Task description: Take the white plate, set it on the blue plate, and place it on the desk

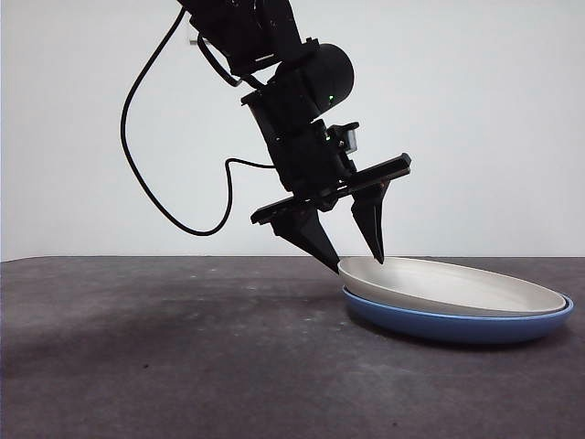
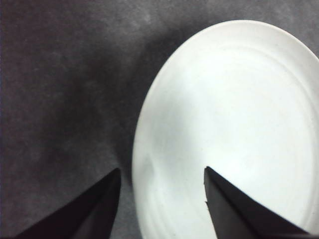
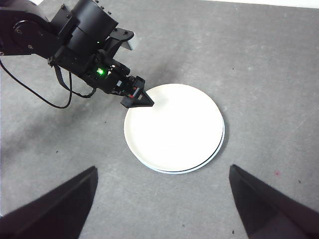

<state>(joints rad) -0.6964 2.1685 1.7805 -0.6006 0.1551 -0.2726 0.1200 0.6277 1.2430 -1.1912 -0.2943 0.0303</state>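
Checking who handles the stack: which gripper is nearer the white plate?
Left. The left gripper is open, its fingers straddling the white plate rim, atop the blue plate. The right gripper hangs open high above, well clear.

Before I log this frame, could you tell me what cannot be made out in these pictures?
- Blue plate: left wrist view shows none of it; the white plate covers it.
- Blue plate's inside: hidden in every view by the white plate.
- Left claw contact with the white plate's rim: front view leaves it unclear.
- White plate: cut by the left wrist view's edges.
- Right claw: only tips show.
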